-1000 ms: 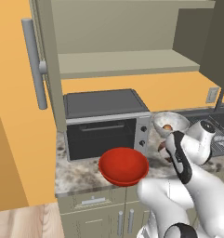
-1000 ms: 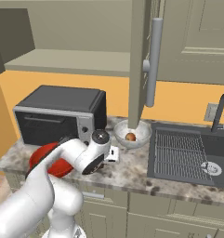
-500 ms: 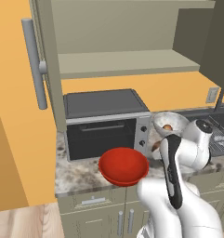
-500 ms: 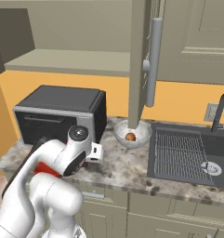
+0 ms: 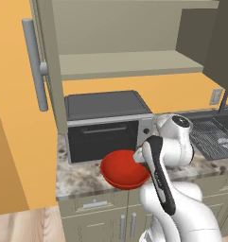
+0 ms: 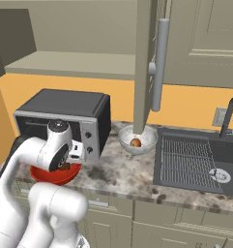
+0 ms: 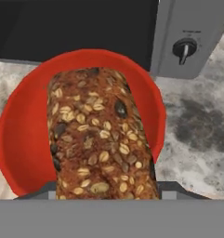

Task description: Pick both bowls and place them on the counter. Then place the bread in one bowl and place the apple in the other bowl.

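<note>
Hand point(image 6: 65, 166) over red bowl point(image 5: 125, 169), clamped on seeded bread point(image 7: 102, 139), loaf filling ctr of hand view above bowl. Red bowl on table point(image 6: 123, 177), lower left of right base view, in front of toaster oven point(image 5: 106, 124). Marbled bowl point(image 6: 137, 140) w/ apple point(image 6: 136, 143) inside, mid-frame beside sink point(image 6: 200, 160).

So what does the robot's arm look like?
The arm is glossy white, made of fat rounded tubes. A black stripe runs along one section, and the round wrist joint has a dark grey cap. The gripper at its end is small and mostly white.
</note>
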{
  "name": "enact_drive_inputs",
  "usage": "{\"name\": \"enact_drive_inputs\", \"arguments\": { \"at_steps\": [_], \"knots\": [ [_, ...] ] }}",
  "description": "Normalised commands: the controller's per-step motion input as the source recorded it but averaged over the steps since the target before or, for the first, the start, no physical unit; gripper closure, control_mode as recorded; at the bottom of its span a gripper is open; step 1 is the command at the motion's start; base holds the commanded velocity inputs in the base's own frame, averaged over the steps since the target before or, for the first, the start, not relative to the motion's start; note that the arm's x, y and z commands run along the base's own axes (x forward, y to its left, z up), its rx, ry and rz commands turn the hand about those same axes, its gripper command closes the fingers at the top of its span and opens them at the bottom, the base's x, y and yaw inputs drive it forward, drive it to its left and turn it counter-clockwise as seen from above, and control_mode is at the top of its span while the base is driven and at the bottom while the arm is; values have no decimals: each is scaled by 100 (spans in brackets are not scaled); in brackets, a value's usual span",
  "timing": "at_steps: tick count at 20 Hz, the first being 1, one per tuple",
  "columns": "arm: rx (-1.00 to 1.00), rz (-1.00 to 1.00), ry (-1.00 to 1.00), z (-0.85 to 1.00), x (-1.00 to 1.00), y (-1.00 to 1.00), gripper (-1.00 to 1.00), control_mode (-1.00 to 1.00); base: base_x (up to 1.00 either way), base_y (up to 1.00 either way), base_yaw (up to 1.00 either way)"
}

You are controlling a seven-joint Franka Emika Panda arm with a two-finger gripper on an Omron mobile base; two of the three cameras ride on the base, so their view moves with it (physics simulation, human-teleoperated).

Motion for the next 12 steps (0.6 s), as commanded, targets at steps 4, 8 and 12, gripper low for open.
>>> {"name": "enact_drive_inputs", "arguments": {
  "at_steps": [4,8,12],
  "knots": [
    [-5,2,6,-32,22,68,100,-100,0,0,0],
    [-3,2,8,-38,35,40,100,-100,0,0,0],
    [-2,2,9,-28,31,35,100,-100,0,0,0]
  ]
}}
